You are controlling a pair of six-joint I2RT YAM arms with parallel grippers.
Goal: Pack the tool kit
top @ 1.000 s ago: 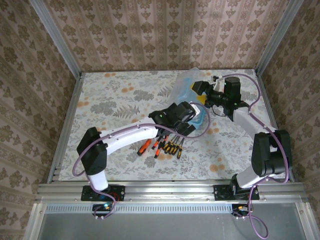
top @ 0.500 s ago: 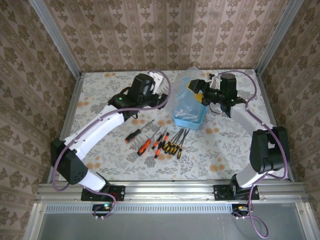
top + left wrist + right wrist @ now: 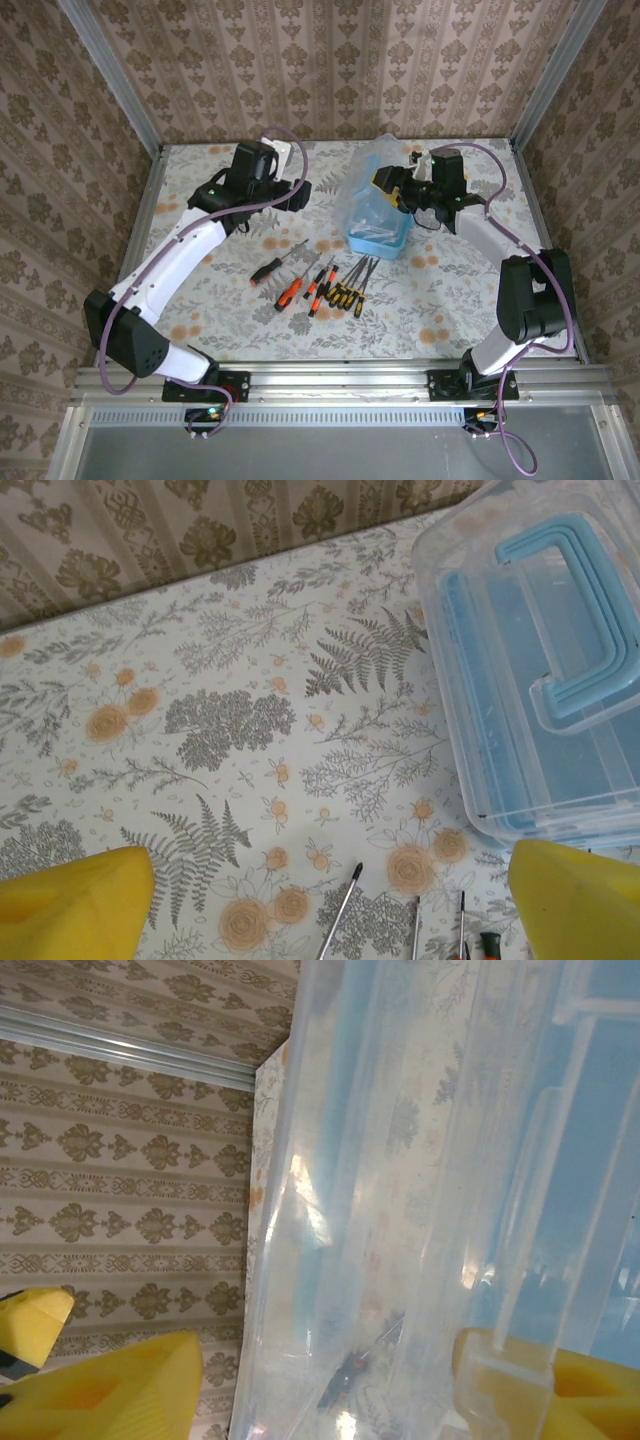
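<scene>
One blue tool box (image 3: pixel 380 238) sat on the surface (image 3: pixel 200 245), right of centre and toward the far edge, with its single clear lid (image 3: pixel 362 195) tipped up on the left side. One blue handle (image 3: pixel 580 620) lay on that lid. The right gripper (image 3: pixel 386 182) reached over the box from the right. Its two yellow pads (image 3: pixel 110 1390) sat on either side of the lid's edge, closing on it. The left gripper (image 3: pixel 296 192) hung above the far left part of the surface, well apart from the box, with its two fingers (image 3: pixel 70 905) spread wide and nothing between them. Just in front of the box, near the middle of the surface, lay the screwdrivers (image 3: pixel 320 285). I counted about seven, but the yellow-handled ones were bunched too tightly for a sure count.
</scene>
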